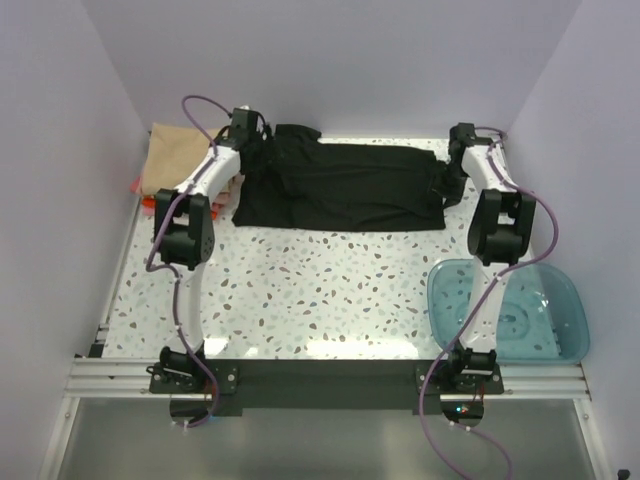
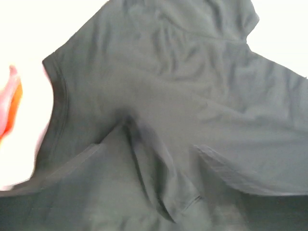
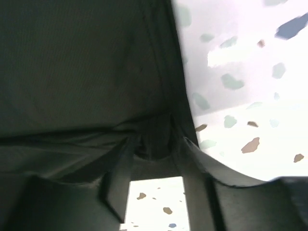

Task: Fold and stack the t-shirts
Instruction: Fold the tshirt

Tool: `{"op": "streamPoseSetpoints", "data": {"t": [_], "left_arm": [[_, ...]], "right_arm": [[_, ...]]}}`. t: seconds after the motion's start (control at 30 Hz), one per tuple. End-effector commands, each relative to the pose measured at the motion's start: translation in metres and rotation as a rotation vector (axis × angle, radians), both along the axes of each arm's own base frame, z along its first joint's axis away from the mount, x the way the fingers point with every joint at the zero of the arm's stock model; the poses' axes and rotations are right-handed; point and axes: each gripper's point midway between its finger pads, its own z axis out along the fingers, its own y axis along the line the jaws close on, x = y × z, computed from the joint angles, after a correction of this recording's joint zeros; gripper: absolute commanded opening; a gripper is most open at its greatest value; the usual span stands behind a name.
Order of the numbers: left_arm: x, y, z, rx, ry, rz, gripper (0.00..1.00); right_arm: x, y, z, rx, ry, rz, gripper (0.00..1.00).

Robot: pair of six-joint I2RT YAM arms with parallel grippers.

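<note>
The black t-shirt [image 1: 350,185] lies stretched left to right across the back of the table. My left gripper [image 1: 248,140] is at its left end. In the left wrist view the black t-shirt [image 2: 183,86] fills the frame and lies under the open fingers; the cloth rises in tented folds as if pinched. My right gripper [image 1: 452,185] is at the shirt's right end. In the right wrist view my right gripper [image 3: 156,137] is opening at a bunched edge of the shirt [image 3: 72,62]. The tan-beige shirt [image 1: 175,155] lies folded at the back left on the red-orange shirt [image 1: 147,203].
A translucent teal plastic bowl [image 1: 510,310] stands at the front right, beside the right arm. The speckled tabletop [image 1: 320,290] stretches in front of the shirt. Purple walls close in the back and both sides. The red-orange shirt [image 2: 9,106] shows at the left wrist view's left edge.
</note>
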Motion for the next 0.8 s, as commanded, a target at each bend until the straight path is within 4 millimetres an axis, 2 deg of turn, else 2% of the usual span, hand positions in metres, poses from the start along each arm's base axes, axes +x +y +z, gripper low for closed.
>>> {"op": "streamPoseSetpoints", "data": {"t": [0.0, 0.07, 0.1, 0.13, 0.17, 0.2, 0.23, 0.27, 0.3, 0.33, 0.37, 0.4, 0.43, 0.47, 0.5, 0.63, 0.77], "left_arm": [[0.032, 0.01, 0.035, -0.055, -0.085, 0.008, 0.97], [0.032, 0.005, 0.042, -0.07, -0.087, -0.022, 1.0], [0.027, 0.001, 0.046, -0.082, -0.086, -0.04, 1.0], [0.023, 0.0, 0.047, -0.083, -0.086, -0.047, 1.0], [0.018, 0.001, 0.048, -0.08, -0.085, -0.053, 1.0], [0.003, 0.003, 0.046, -0.077, -0.064, -0.057, 1.0], [-0.006, 0.003, 0.044, -0.077, -0.05, -0.062, 1.0], [-0.015, 0.003, 0.043, -0.073, -0.044, -0.069, 1.0], [-0.038, 0.001, 0.038, -0.069, -0.017, -0.081, 1.0], [-0.049, 0.0, 0.035, -0.069, -0.01, -0.08, 1.0], [-0.055, -0.004, 0.037, -0.079, -0.031, -0.086, 1.0], [-0.079, -0.012, 0.029, -0.085, -0.01, -0.107, 1.0], [-0.088, -0.016, 0.026, -0.087, -0.003, -0.11, 1.0], [-0.095, -0.027, 0.025, -0.093, -0.01, -0.126, 1.0], [-0.106, -0.028, 0.017, -0.087, 0.008, -0.128, 1.0], [-0.107, -0.036, 0.004, -0.098, 0.035, -0.13, 1.0], [-0.094, -0.048, -0.002, -0.129, 0.039, -0.161, 1.0]], "right_arm": [[0.028, -0.005, 0.034, 0.022, -0.123, -0.059, 0.5], [0.029, -0.007, 0.044, 0.012, -0.152, -0.051, 0.64], [0.029, -0.005, 0.051, 0.015, -0.179, -0.032, 0.68], [0.019, 0.001, 0.055, 0.042, -0.187, -0.013, 0.71], [0.02, 0.004, 0.062, 0.051, -0.223, 0.005, 0.82], [0.014, 0.006, 0.063, 0.057, -0.223, 0.031, 0.91], [0.0, 0.015, 0.052, 0.082, -0.188, 0.05, 0.99], [-0.005, 0.02, 0.06, 0.089, -0.205, 0.065, 0.99], [-0.013, 0.025, 0.057, 0.094, -0.192, 0.088, 0.99], [-0.027, 0.039, 0.044, 0.099, -0.151, 0.119, 0.99], [-0.03, 0.041, 0.045, 0.092, -0.164, 0.13, 0.99], [-0.034, 0.056, 0.044, 0.09, -0.159, 0.166, 0.99], [-0.041, 0.07, 0.037, 0.088, -0.141, 0.196, 0.99], [-0.041, 0.076, 0.036, 0.081, -0.147, 0.205, 0.99], [-0.041, 0.082, 0.034, 0.083, -0.142, 0.216, 0.99], [-0.031, 0.102, 0.024, 0.101, -0.136, 0.231, 0.99], [-0.019, 0.107, 0.016, 0.11, -0.131, 0.223, 0.99]]}}
